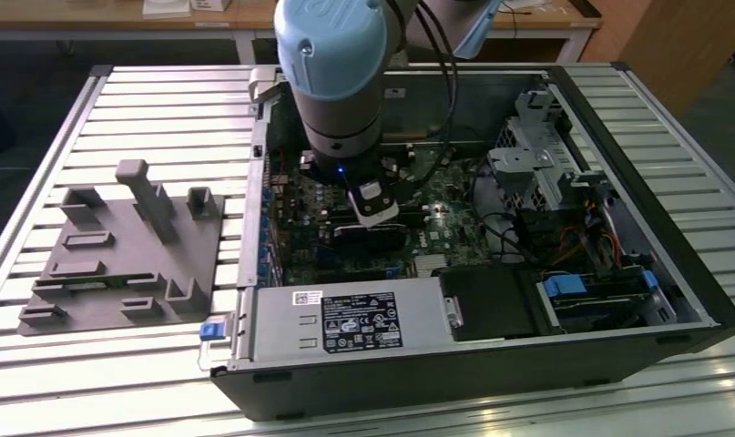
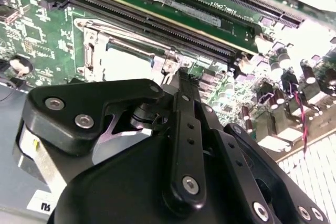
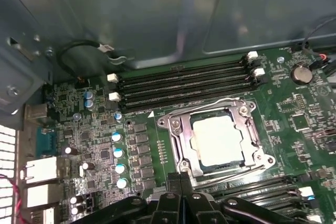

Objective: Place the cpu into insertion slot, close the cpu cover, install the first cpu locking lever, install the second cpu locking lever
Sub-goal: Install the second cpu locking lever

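Exterior view first, going from its left: you've got a grey fixture block (image 1: 124, 264) sitting on the slatted table (image 1: 160, 109), well apart from the action. Next over is the open PC case (image 1: 695, 300), and your arm (image 1: 333, 73) reaches straight down into it, with the gripper (image 1: 376, 217) hovering low over the motherboard (image 1: 440, 228) around the middle of the case. Toward the exterior view's right sit the drive cage (image 1: 537, 155) and a bundle of cables (image 1: 592, 241).

First wrist view gives you the good look: memory slots (image 3: 184, 85) run across the board, and just beside them the insertion slot (image 3: 181, 129) has the cpu (image 3: 218, 140) lying flat inside it, pale metal top facing up. The cpu cover (image 3: 251, 129) frames the chip and looks to be lying down around it. The fingertips (image 3: 174, 182) are pressed together at the near edge of the socket, nothing between them.

Second wrist view matches that: gripper (image 2: 178, 77) with jaws closed and empty, tips right at the edge of the socket frame, though you can't tell whether they touch it
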Robot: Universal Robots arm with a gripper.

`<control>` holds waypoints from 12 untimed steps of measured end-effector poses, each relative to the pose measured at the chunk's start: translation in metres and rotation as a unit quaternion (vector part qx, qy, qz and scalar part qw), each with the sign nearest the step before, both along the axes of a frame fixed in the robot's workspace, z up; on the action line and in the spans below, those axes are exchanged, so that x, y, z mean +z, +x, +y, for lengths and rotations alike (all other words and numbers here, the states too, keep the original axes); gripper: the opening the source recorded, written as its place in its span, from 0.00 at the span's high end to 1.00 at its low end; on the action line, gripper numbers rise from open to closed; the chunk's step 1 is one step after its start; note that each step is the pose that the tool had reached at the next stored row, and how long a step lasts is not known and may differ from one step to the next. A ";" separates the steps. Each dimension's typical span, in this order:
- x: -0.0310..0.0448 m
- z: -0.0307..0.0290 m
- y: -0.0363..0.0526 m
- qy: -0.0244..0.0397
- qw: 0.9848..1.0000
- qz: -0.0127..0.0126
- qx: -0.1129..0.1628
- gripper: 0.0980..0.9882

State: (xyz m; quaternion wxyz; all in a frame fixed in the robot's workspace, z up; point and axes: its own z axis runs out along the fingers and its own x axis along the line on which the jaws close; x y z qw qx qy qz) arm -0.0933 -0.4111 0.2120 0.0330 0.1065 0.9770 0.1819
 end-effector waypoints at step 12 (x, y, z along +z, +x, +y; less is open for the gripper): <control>0.0057 0.0013 0.0020 -0.026 1.000 0.000 0.000 0.99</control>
